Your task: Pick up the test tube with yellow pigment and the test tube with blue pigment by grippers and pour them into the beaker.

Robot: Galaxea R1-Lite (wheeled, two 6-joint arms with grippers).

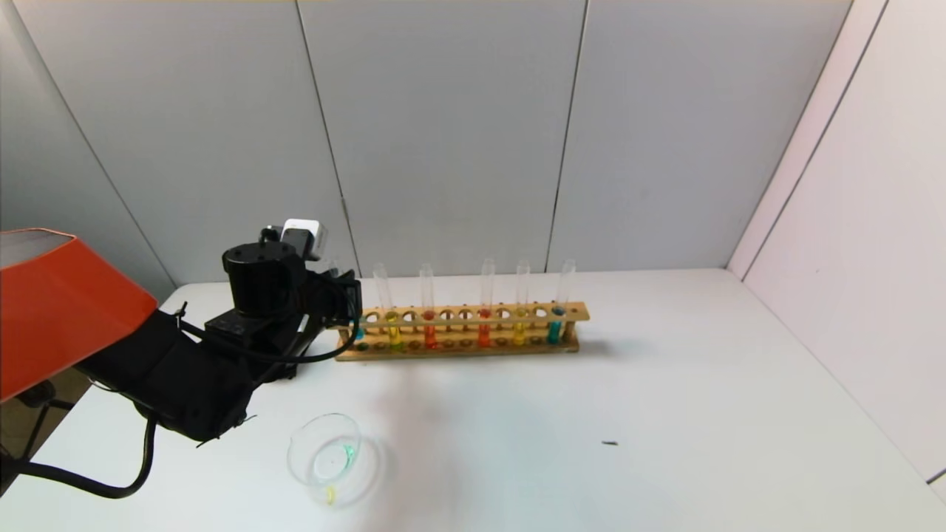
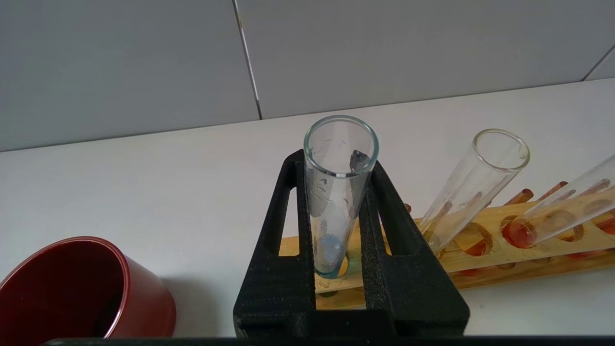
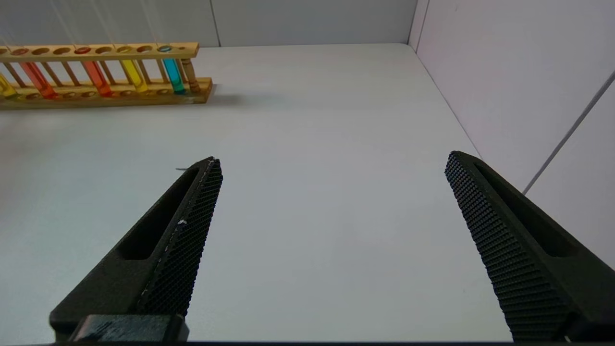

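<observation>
The wooden rack [image 1: 473,316] holds several tubes. A test tube with blue pigment [image 2: 336,192] stands at its left end, its foot in the end hole, with a little blue liquid at the bottom. My left gripper [image 2: 336,163] is shut on this tube, one finger on each side; it also shows in the head view [image 1: 347,307]. Yellow tubes [image 1: 395,336] [image 1: 519,332] and a second blue tube [image 1: 554,329] stand in the rack. The beaker [image 1: 325,458] sits on the table in front, with a green tint and a yellow mark. My right gripper [image 3: 334,160] is open and empty over bare table.
A dark red cup [image 2: 81,288] stands beside the rack's left end, close to my left gripper. Orange-red tubes [image 1: 430,336] [image 1: 484,332] stand mid-rack. The right wrist view shows the rack's right end [image 3: 192,50]. Walls close the table at the back and right.
</observation>
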